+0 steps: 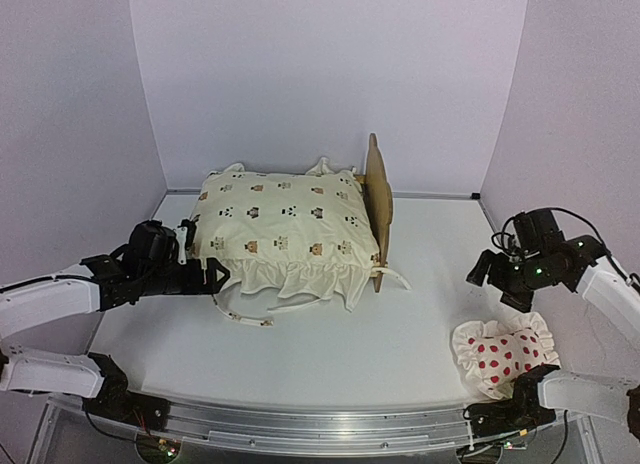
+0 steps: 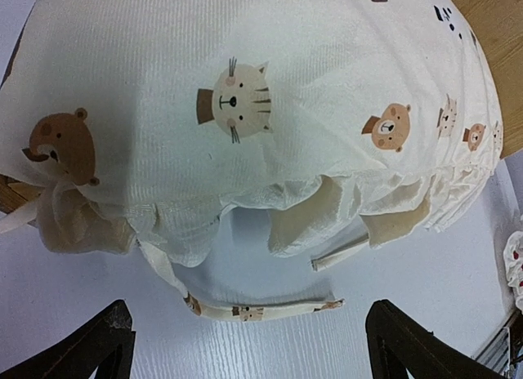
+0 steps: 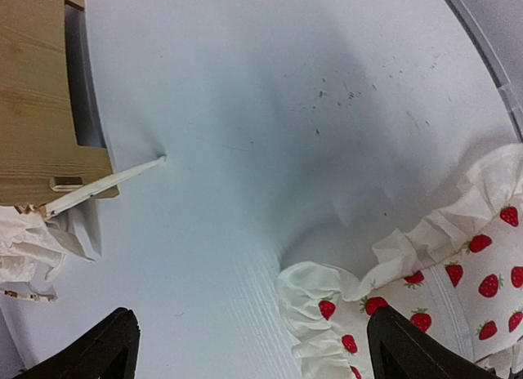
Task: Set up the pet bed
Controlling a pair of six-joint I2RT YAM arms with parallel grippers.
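The pet bed stands at the back middle of the table, and only its plywood headboard (image 1: 377, 194) shows at its right end. A cream animal-print cover (image 1: 285, 229) drapes over the frame, its ruffle hanging down the near side. My left gripper (image 1: 203, 254) is open at the cover's left near corner, holding nothing. In the left wrist view the cover (image 2: 245, 109) fills the top and a loose tie strap (image 2: 261, 309) lies between the fingers (image 2: 106, 342). My right gripper (image 1: 497, 287) is open above the table, right of the bed. The headboard's wood (image 3: 41, 93) is at the upper left of the right wrist view.
A white ruffled pillow with red strawberry print (image 1: 500, 356) lies at the near right, just below my right gripper; its frill (image 3: 425, 305) reaches the right finger (image 3: 417, 346). A thin tie (image 3: 106, 183) trails from the bed's foot. White walls enclose the table.
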